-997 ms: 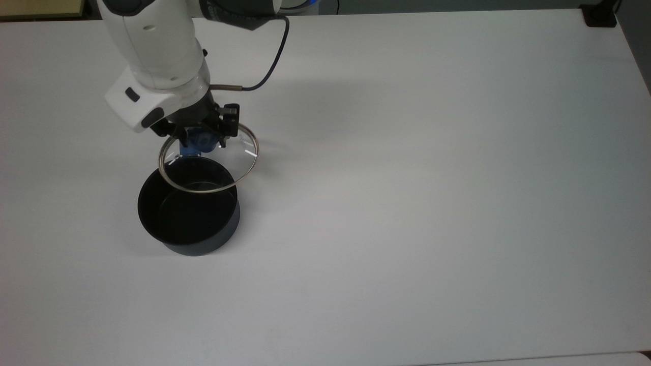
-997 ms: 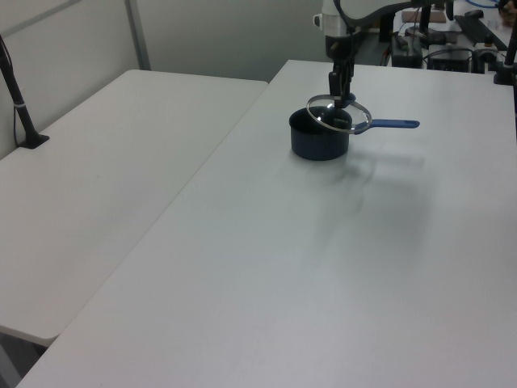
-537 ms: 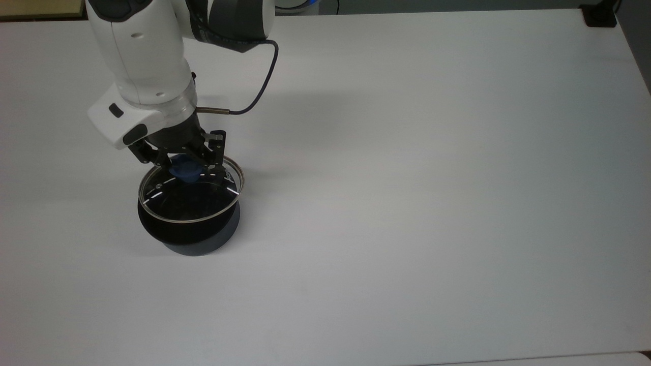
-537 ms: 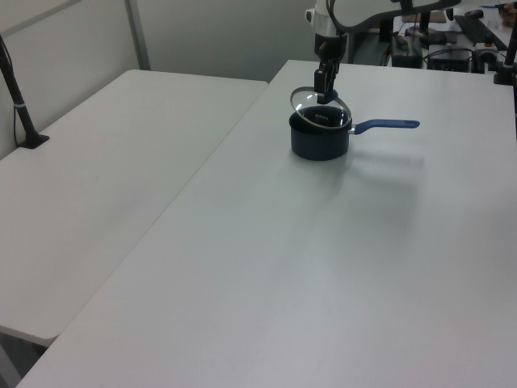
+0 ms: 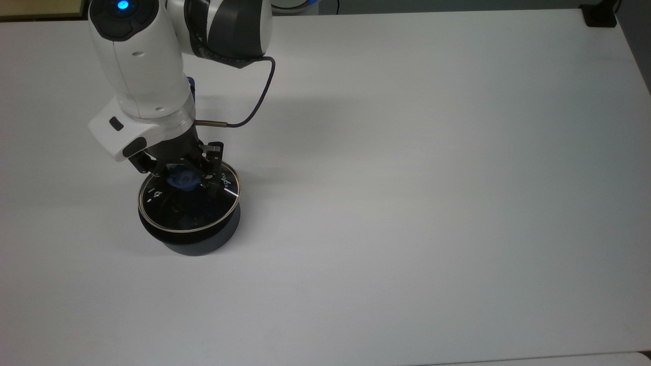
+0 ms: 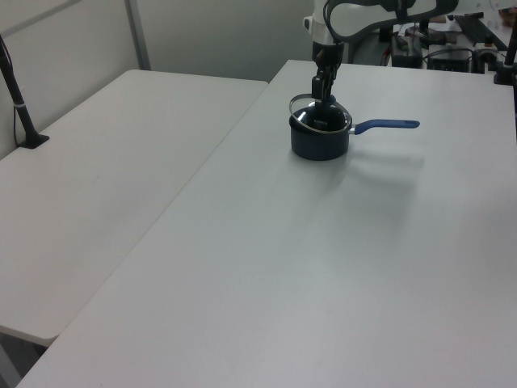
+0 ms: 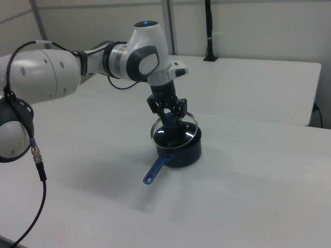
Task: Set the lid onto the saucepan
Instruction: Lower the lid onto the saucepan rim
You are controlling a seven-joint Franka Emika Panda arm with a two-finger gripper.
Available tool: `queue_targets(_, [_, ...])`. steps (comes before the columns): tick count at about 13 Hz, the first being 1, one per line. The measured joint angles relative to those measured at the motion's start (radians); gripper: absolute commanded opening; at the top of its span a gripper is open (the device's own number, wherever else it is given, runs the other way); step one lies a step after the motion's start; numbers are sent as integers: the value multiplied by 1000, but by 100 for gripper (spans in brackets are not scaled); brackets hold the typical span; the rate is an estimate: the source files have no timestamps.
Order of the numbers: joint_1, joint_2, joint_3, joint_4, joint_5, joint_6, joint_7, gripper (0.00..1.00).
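Observation:
The dark saucepan (image 5: 203,244) stands on the white table at the top view's left. Its long blue handle (image 6: 389,124) points to the left view's right. The clear glass lid (image 5: 189,209) with a metal rim lies over the pan's opening, slightly tilted, and I cannot tell whether its rim rests on the pan all the way round. My gripper (image 5: 184,178) reaches down from the white arm and is shut on the lid's blue knob (image 5: 182,181). The right view shows the same grip (image 7: 169,120) above the saucepan (image 7: 183,152).
The white table (image 5: 432,178) stretches wide to the top view's right. A dark cable (image 5: 257,99) loops off the wrist. A black clamp (image 5: 600,18) sits at the far right corner. A second table (image 6: 105,162) with a black post (image 6: 20,105) is at the left view's left.
The gripper has carried the lid from beside the pan's far rim to over its opening, and lower. The saucepan has not moved.

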State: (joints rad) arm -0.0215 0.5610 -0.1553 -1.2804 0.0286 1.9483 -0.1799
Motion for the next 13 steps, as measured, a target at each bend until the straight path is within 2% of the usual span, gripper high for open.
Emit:
queue_targets(10, [3, 37, 0, 5, 0, 6, 0, 43])
queue_targets(12, [3, 38, 0, 6, 0, 6, -1, 49])
queue_targets(13, [3, 38, 0, 6, 0, 6, -1, 68])
